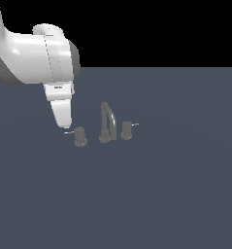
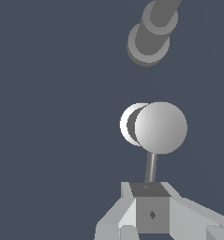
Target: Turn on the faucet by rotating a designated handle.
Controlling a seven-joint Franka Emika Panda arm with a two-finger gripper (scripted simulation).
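Wrist view: gripper point(image 2: 152, 212) fingers look closed at the lever tip of the handle point(image 2: 160, 127), left of the faucet point(image 1: 107, 122); rotation apparently yet to finish.

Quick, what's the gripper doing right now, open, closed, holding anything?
Gripper: fingers look closed together at the tip of the handle's thin lever; they are still just above the lever, neither clamping nor pressing on it.
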